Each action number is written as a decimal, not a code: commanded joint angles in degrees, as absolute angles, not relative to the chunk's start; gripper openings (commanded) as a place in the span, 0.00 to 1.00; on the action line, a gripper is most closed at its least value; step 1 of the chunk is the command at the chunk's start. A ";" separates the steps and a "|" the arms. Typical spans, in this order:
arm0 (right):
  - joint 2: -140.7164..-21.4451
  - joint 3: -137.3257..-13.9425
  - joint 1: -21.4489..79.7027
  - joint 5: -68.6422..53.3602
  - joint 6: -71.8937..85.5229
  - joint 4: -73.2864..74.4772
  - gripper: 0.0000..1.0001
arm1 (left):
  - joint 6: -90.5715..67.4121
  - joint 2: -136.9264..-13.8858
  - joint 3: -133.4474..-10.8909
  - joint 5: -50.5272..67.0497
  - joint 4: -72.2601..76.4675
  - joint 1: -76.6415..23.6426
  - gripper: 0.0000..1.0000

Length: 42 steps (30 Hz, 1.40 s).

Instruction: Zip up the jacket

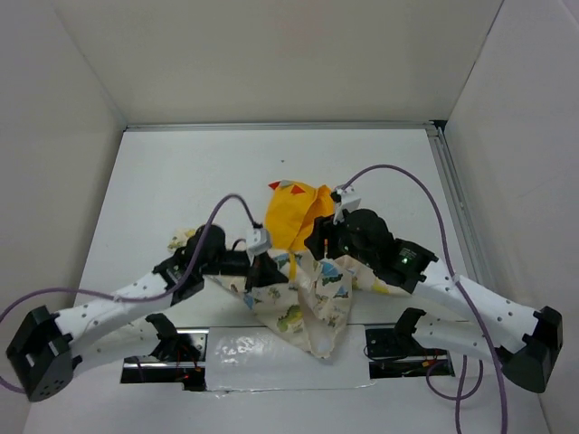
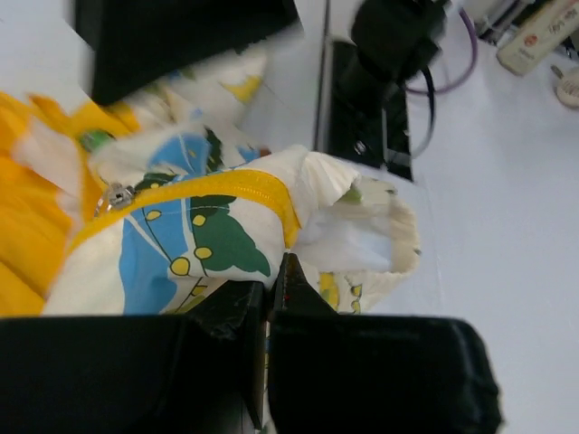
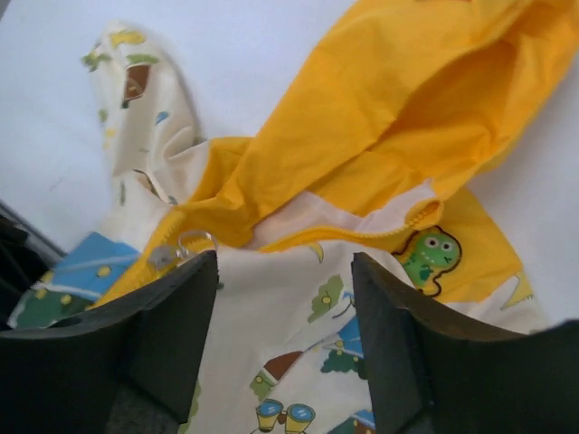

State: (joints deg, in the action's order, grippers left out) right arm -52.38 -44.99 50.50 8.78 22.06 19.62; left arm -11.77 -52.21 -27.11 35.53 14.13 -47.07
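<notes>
**Left jaws pinch the hem, right jaws stand apart**

The jacket (image 1: 312, 303) lies crumpled on the table (image 1: 181, 181) between the two arms, its yellow hood (image 1: 294, 212) spread toward the far side. The left gripper (image 2: 271, 289) has its jaws nearly together on the jacket's cream lower edge, just below the yellow zipper tape (image 2: 226, 185). The right gripper (image 3: 283, 271) hangs over the jacket front with its jaws wide apart and nothing held. The metal zipper pull (image 3: 176, 251) sits just beside one of its fingers (image 3: 167, 316).

Bright, even overhead light, soft shadows; left wrist view blurred.
</notes>
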 commanded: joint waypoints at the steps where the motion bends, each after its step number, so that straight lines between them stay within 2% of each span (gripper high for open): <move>1: -57.20 -44.91 45.02 8.44 29.25 18.72 0.69 | -7.82 -67.51 -41.01 46.19 19.18 -38.26 0.00; 4: -65.28 -46.22 39.12 4.23 31.20 18.81 0.69 | -9.05 -81.06 -56.37 56.40 13.04 -32.79 0.00; 8: -76.16 -48.86 31.92 0.79 30.67 15.65 0.71 | -9.49 -93.58 -67.13 62.48 9.84 -28.49 0.00; 10: -79.00 -52.29 28.14 0.88 31.98 15.91 0.70 | -9.14 -101.37 -76.31 66.87 8.45 -27.43 0.00; 11: -81.01 -54.21 25.08 0.27 34.17 15.65 0.65 | -8.62 -108.04 -81.07 70.10 7.22 -26.81 0.00; 12: -81.73 -55.10 23.13 0.26 35.93 15.47 0.63 | -8.27 -111.59 -92.00 72.05 5.21 -26.63 0.00; 15: -81.92 -56.95 15.07 -1.93 39.80 13.98 0.59 | -7.74 -126.23 -109.98 78.20 -2.87 -26.98 0.00; 16: -81.22 -56.95 13.12 -2.46 40.16 12.93 0.59 | -7.65 -129.26 -121.44 80.92 -6.12 -27.24 0.00; 18: -78.15 -56.95 9.60 -2.73 40.52 10.82 0.59 | -8.08 -134.53 -132.13 80.78 -7.12 -28.56 0.00; 19: -75.96 -56.87 9.15 -1.94 39.82 10.29 0.59 | -8.26 -134.73 -132.97 80.60 -5.90 -28.91 0.00; 20: -74.98 -56.78 9.14 -0.98 39.55 10.37 0.59 | -8.87 -134.13 -132.37 81.12 -4.84 -28.83 0.00; 23: -72.43 -55.03 10.28 -0.18 37.71 11.16 0.59 | -10.73 -126.32 -118.61 82.18 1.65 -28.13 0.00; 26: -71.37 -51.79 11.86 -1.66 37.09 11.51 0.62 | -7.66 -113.43 -97.03 75.19 -2.09 -28.56 0.00; 29: -70.84 -48.18 14.32 -4.12 37.35 11.51 0.63 | -9.30 -106.98 -83.72 69.38 -2.46 -29.09 0.00; 30: -70.75 -47.38 15.20 -4.39 37.35 11.34 0.63 | -10.53 -103.31 -75.93 67.52 -2.46 -29.00 0.00; 32: -70.93 -45.44 17.31 -4.31 37.97 11.69 0.65 | -15.10 -98.47 -66.77 62.87 -3.33 -28.39 0.20; 33: -70.75 -45.09 17.84 -4.31 37.97 11.95 0.65 | -16.68 -97.05 -64.27 61.28 -3.86 -27.69 0.54; 35: -70.32 -44.21 19.15 -3.43 38.49 12.48 0.67 | -20.80 -92.58 -59.18 56.03 -5.61 -27.16 0.69; 36: -69.36 -44.12 19.68 -2.91 38.67 12.92 0.68 | -22.31 -91.33 -58.19 53.72 -8.41 -26.55 0.96; 37: -68.74 -44.03 20.12 -2.47 38.67 12.92 0.69 | -24.50 -89.75 -57.05 52.40 -10.09 -26.46 0.99; 42: -65.40 -43.42 23.20 -0.18 39.37 12.40 0.74 | -34.44 -77.53 -47.21 49.22 -8.98 -27.06 0.99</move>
State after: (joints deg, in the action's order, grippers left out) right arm -68.53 -43.70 21.78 -2.24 38.54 13.80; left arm -26.37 -83.77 -49.23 51.90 -10.35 -26.24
